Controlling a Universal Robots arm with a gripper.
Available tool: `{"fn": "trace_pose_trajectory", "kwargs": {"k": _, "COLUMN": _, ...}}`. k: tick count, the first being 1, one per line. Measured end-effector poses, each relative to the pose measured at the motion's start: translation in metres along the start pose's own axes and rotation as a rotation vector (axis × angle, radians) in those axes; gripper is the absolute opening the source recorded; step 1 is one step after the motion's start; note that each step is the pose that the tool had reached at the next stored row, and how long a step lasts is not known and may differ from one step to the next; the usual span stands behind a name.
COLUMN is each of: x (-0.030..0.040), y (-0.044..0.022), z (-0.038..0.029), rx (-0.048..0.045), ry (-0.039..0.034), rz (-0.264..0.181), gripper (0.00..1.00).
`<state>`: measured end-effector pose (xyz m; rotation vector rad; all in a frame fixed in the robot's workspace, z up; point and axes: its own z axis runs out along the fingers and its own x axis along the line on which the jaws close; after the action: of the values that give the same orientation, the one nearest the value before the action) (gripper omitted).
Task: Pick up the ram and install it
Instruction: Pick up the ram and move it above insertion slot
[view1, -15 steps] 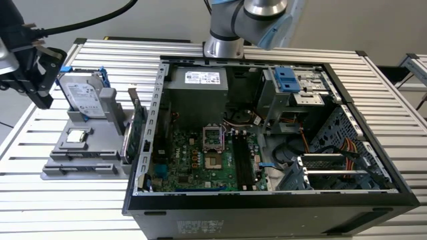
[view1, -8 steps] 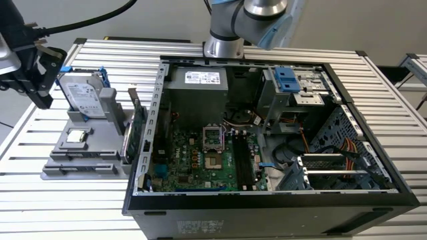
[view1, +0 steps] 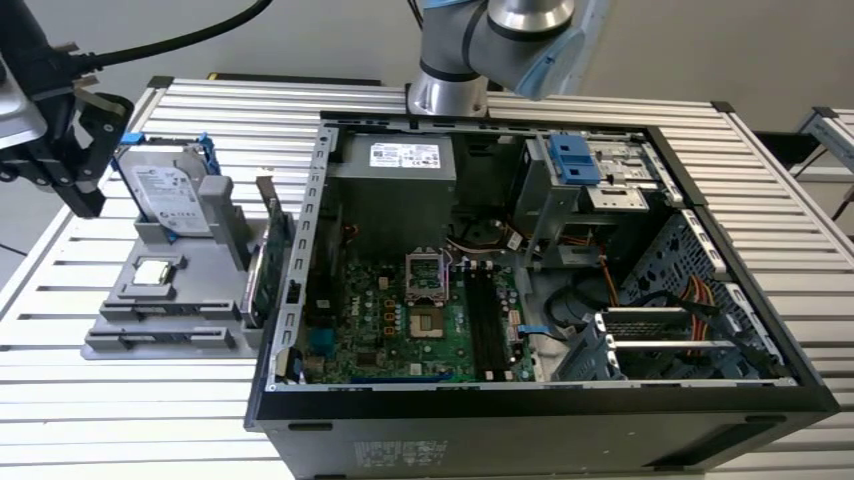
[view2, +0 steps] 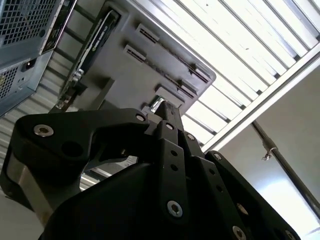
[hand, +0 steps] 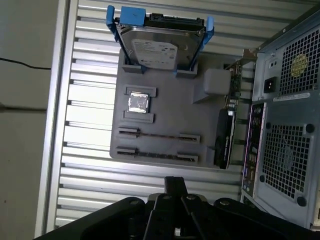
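My black gripper (view1: 86, 200) hangs at the exterior view's far left, above the table beside the grey parts holder (view1: 134, 345). Its fingers (hand: 175, 182) meet at one narrow tip with nothing between them, so it is shut; that tip (view2: 167, 109) points at the holder. The holder has two long narrow slots (hand: 159, 135), each with a thin dark line along it. I cannot tell whether that line is the ram. The open computer case (view1: 534, 400) lies to the right, its motherboard (view1: 367, 330) carrying long dark memory slots (view1: 489, 320).
On the holder stand a hard drive in a blue bracket (view1: 171, 195), a small square silver chip (view1: 155, 270) and a green expansion card (view1: 271, 265) on edge beside the case wall. The slatted aluminium table (view1: 160, 400) surrounds everything. A black cable (view1: 174, 40) trails from the arm.
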<state>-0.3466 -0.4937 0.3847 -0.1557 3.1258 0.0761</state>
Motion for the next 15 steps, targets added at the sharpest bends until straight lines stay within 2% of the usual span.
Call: {"fn": "trace_pose_trajectory", "kwargs": {"k": 15, "x": 0.0001, "y": 0.0, "z": 0.0, "rx": -0.0007, "ry": 0.0023, "rz": -0.048, "gripper": 0.0}}
